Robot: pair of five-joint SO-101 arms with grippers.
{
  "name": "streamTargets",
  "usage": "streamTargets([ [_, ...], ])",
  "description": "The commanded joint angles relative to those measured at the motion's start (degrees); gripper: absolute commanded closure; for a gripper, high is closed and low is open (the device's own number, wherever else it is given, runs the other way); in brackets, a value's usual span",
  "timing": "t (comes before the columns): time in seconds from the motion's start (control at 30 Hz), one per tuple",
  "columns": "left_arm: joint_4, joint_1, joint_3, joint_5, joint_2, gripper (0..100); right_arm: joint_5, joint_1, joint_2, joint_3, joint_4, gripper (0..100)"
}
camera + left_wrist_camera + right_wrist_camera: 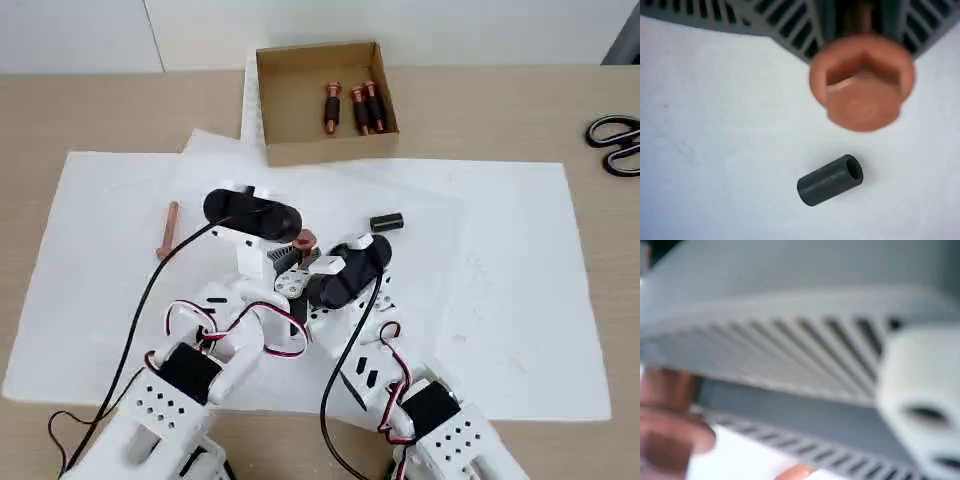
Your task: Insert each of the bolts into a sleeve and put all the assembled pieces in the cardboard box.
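Note:
My left gripper (pixel 293 252) is shut on a copper bolt (pixel 304 240) just above the white sheet; in the left wrist view its hex head (pixel 862 82) sticks out from between the grey ribbed fingers (pixel 785 22). A black sleeve (pixel 386 222) lies on its side a short way to the right of it, its open end showing (pixel 830 179). My right gripper (pixel 292 284) sits right beside the left one, nearer the front edge. A second copper bolt (pixel 168 230) lies loose at the left. The cardboard box (pixel 268 105) at the back holds three assembled pieces (pixel 353 107).
A white sheet (pixel 500 290) covers the middle of the wooden table. Scissors (pixel 618 140) lie at the far right edge. Both arms' cables (pixel 150 310) trail toward the front. The right wrist view has blurred grey ribbed plastic (pixel 790 360) and copper (pixel 665 430) up close.

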Motion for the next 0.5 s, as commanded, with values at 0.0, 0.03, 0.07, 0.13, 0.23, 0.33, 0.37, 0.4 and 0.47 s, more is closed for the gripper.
streamTargets([
  [0.0,1.32,0.0,-0.04,-1.14,-0.44,95,-0.44,0.13,-1.36,-1.23,-1.71,99.5],
  [0.03,2.37,0.0,-0.22,-1.14,-0.53,91,-0.44,0.13,-1.36,-1.23,-1.71,99.5],
  [0.07,3.69,0.0,-0.66,-0.97,-0.53,87,-0.44,0.13,-1.36,-1.23,-1.71,99.5],
  [0.13,7.56,0.0,-1.98,-0.88,-0.53,78,-0.44,0.13,-1.36,-1.23,-1.71,99.5],
  [0.23,11.43,0.0,-4.88,-0.88,-0.53,75,-0.44,0.13,-1.36,-1.23,-1.71,99.5],
  [0.33,14.51,0.0,-8.57,-0.88,-0.53,75,-0.44,0.22,-1.36,-1.14,-1.71,99.5],
  [0.37,15.65,-0.18,-9.89,-0.88,-0.53,75,-0.44,0.22,-1.36,-1.14,-1.71,99.5],
  [0.4,16.79,-0.35,-11.03,-0.88,-0.53,75,-0.44,0.22,-1.36,-1.14,-1.71,99.5],
  [0.47,18.99,-0.7,-13.32,-0.88,-0.62,75,-0.44,0.31,-1.36,-1.14,-1.71,99.5],
])
